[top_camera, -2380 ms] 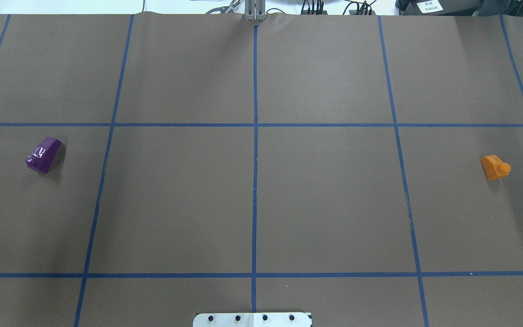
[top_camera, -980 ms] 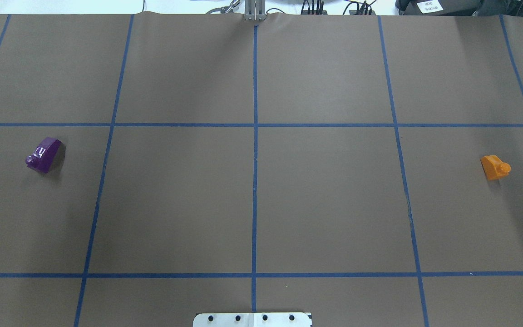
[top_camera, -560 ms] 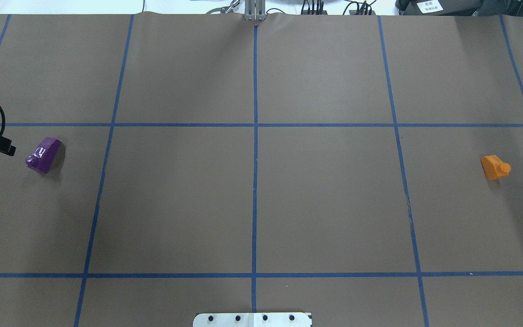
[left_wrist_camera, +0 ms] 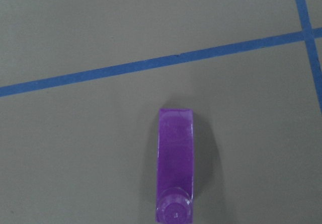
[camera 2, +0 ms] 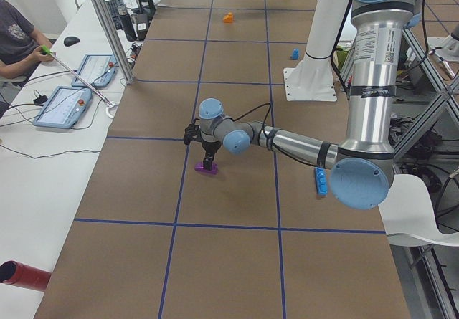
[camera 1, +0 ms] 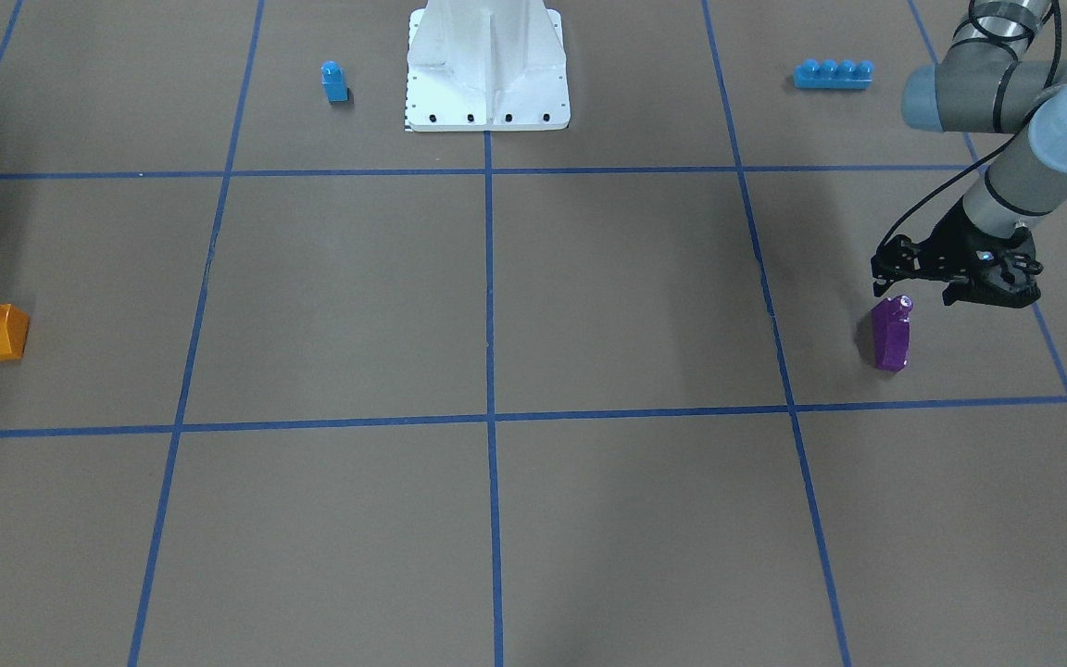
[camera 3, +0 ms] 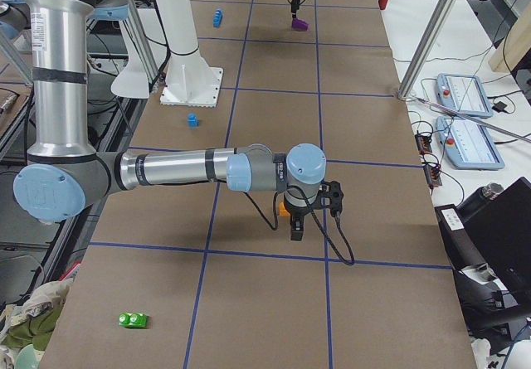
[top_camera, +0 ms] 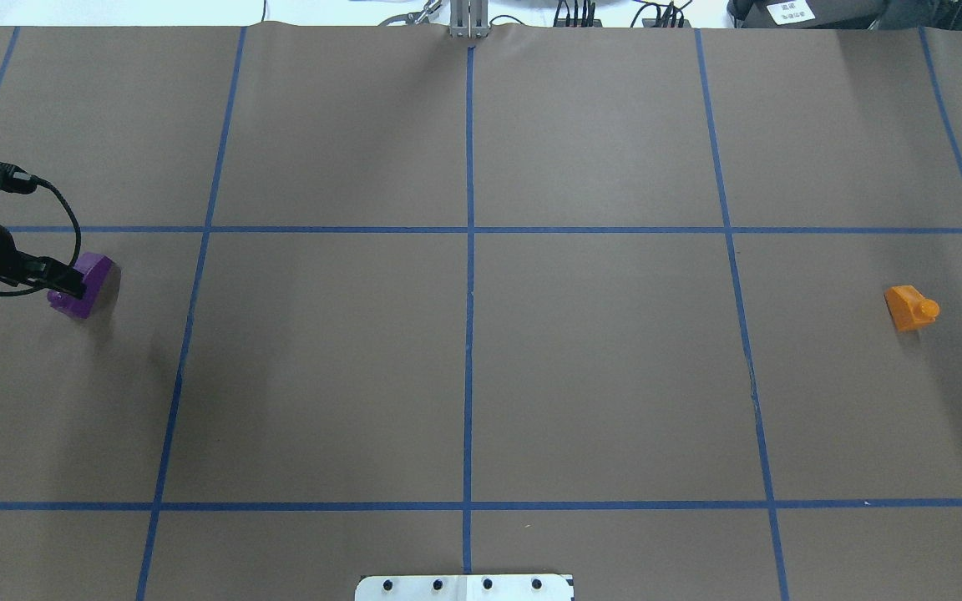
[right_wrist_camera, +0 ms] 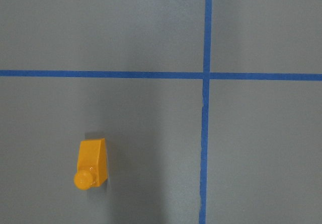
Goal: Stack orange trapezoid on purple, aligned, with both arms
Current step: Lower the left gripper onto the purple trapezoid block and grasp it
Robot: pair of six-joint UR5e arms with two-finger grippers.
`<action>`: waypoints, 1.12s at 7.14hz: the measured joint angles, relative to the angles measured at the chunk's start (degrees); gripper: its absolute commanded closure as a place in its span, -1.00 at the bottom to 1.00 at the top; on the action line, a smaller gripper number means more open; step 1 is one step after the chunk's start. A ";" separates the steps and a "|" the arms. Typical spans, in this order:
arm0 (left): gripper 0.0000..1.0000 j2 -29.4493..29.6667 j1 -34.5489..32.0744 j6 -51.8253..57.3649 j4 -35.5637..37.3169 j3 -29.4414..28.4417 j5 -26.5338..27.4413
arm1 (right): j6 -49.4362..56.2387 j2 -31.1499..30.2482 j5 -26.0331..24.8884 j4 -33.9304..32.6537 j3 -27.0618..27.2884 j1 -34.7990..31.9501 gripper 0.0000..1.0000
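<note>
The purple block (top_camera: 90, 282) lies at the table's left, and it also shows in the front view (camera 1: 891, 335) and the left wrist view (left_wrist_camera: 175, 169). My left gripper (top_camera: 59, 280) hangs just above its stud end, fingers apart and holding nothing. The orange trapezoid (top_camera: 909, 307) lies on its side at the far right, and also shows in the right wrist view (right_wrist_camera: 91, 164). My right gripper (camera 3: 296, 232) shows only in the exterior right view, hanging over the table just in front of the orange trapezoid (camera 3: 284, 209). I cannot tell whether it is open or shut.
A small blue single-stud block (camera 1: 334, 81) and a blue four-stud brick (camera 1: 832, 74) lie on either side of the robot's white base (camera 1: 487, 65). A green block (camera 3: 133, 320) lies at the right end. An operators' table with tablets (camera 2: 72, 107) runs along the far side.
My left arm has come in from the left edge and its gripper has moved right until it is over the purple block. Neither block has moved.
</note>
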State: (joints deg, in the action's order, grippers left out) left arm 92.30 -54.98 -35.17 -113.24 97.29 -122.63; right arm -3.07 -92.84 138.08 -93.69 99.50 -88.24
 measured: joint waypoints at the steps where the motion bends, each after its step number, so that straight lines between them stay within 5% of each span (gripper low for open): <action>1: -0.99 1.27 0.38 0.19 -0.09 -1.89 0.00 | 0.00 0.00 0.00 0.00 -0.05 0.00 -1.00; 5: -0.93 2.51 1.24 0.41 -6.76 -9.25 -0.21 | 0.00 -0.05 -0.09 0.00 -0.17 0.00 -1.00; 6: -0.50 2.51 1.26 0.28 -7.80 -9.83 -0.42 | 0.00 -0.04 -0.09 0.00 -0.18 0.00 -1.00; 7: 0.40 2.46 1.27 0.16 -8.13 -9.80 -0.58 | 0.00 -0.01 -0.09 0.00 -0.15 0.00 -1.00; 8: 0.99 2.34 1.27 -0.02 -8.14 -9.61 -0.62 | 0.00 0.00 -0.09 0.00 -0.08 0.00 -1.00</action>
State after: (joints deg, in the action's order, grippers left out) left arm 94.63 -53.71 -35.19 -121.38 87.67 -123.25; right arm -3.07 -92.84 137.99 -93.69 99.42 -88.24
